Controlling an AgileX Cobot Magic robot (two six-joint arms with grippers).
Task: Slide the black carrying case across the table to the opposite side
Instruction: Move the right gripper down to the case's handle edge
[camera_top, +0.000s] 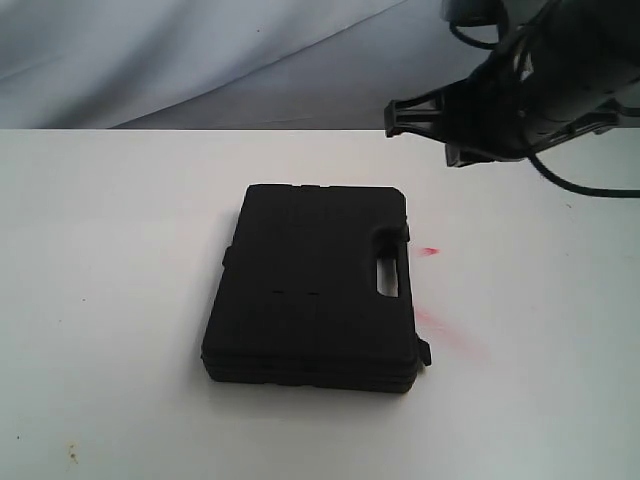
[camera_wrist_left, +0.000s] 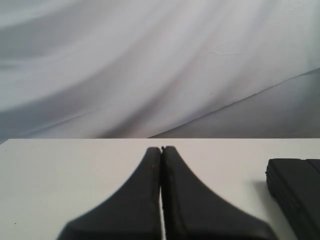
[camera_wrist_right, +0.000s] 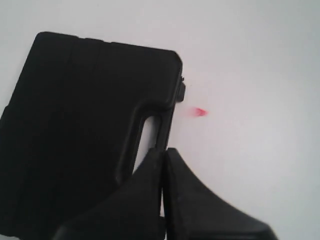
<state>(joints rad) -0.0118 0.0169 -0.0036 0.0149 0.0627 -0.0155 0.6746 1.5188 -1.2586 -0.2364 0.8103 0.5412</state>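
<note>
A black carrying case (camera_top: 315, 285) lies flat on the white table (camera_top: 110, 250), its handle slot toward the right. My right gripper (camera_top: 398, 118) hangs in the air above the table's far right, up and to the right of the case, shut and empty. In the right wrist view the case (camera_wrist_right: 85, 120) fills the left part of the picture beneath the shut right gripper (camera_wrist_right: 162, 150), whose tips sit over the handle edge. My left gripper (camera_wrist_left: 161, 148) is shut and empty over bare table, with a corner of the case (camera_wrist_left: 297, 192) off to one side. The left arm is out of the exterior view.
Red smudges (camera_top: 430, 251) mark the table just right of the case, and another red streak (camera_top: 440, 325) lies lower down. A wrinkled pale cloth backdrop (camera_top: 200, 50) hangs behind the table's far edge. A dark cable (camera_top: 585, 185) loops below the right arm.
</note>
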